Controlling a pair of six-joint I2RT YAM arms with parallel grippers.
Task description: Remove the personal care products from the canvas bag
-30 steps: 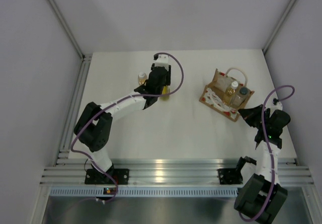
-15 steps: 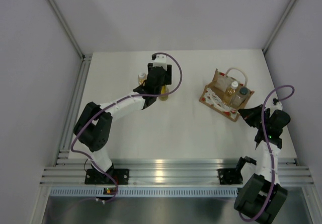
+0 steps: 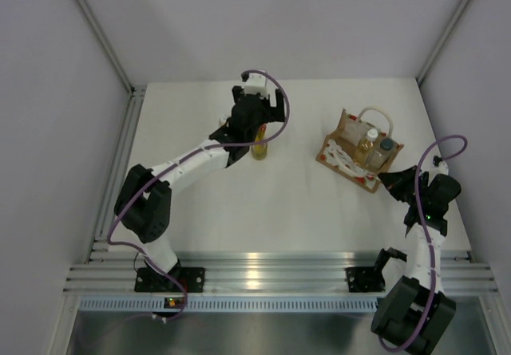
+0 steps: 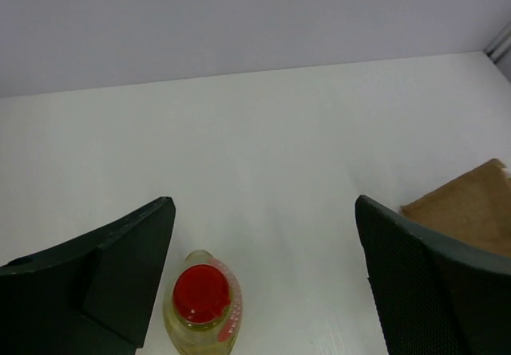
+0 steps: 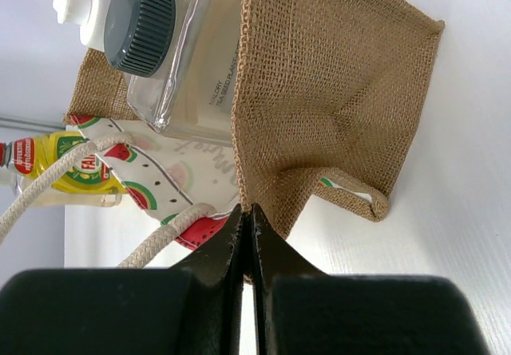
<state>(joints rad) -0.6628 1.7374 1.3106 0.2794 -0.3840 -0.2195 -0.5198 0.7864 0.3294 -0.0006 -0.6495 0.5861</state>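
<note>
White worktop (image 3: pixel 192 211) inside a pale-walled enclosure, arms bolted at the near edge.

Left side: the left gripper (image 4: pixel 263 283) hangs above the yellow bottle (image 4: pixel 202 303), jaws spread wide and touching nothing. The bottle stands upright on the worktop, out of the bag, its red cap just beside the left-hand finger in the wrist view.

Right side: the canvas bag (image 3: pixel 339 157) sits near the far right corner with its mouth open. An amber bottle (image 3: pixel 367 140) and the clear bottle (image 5: pixel 192 60) with the dark grey cap stand in it, side by side. The right gripper (image 5: pixel 246 211) has its jaws pressed together on the burlap edge of the bag at its near corner.

Handling assessment:
- The bottles look like small, rigid, smooth-walled plastic. They are likely light and apt to slip or tip if caught high.
- The clear bottle is flat-sided, so the jaws should close across its faces just below the cap.
- The bag is soft and unweighted. It would probably rise with a bottle unless pinned, which the right-hand pinch provides.
- The looped handles could snag a descending finger.
</note>
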